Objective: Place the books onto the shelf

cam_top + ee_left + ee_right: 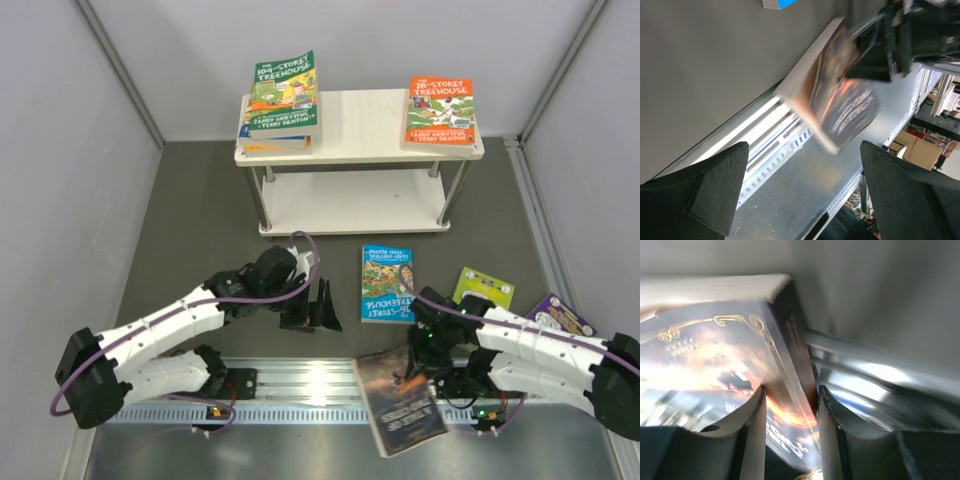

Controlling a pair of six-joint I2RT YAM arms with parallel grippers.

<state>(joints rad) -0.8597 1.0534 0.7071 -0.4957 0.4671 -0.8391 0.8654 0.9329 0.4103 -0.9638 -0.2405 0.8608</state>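
Right pincer clamps the dark brown book by its spine at the tabletop's near edge, right of centre. Left pincer hangs wide apart mid-table. A green-topped stack of books and an orange book top the shelf at the far edge.

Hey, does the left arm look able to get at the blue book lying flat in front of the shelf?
Probably yes: the open left gripper hangs just left of the blue book, with only bare mat between them.
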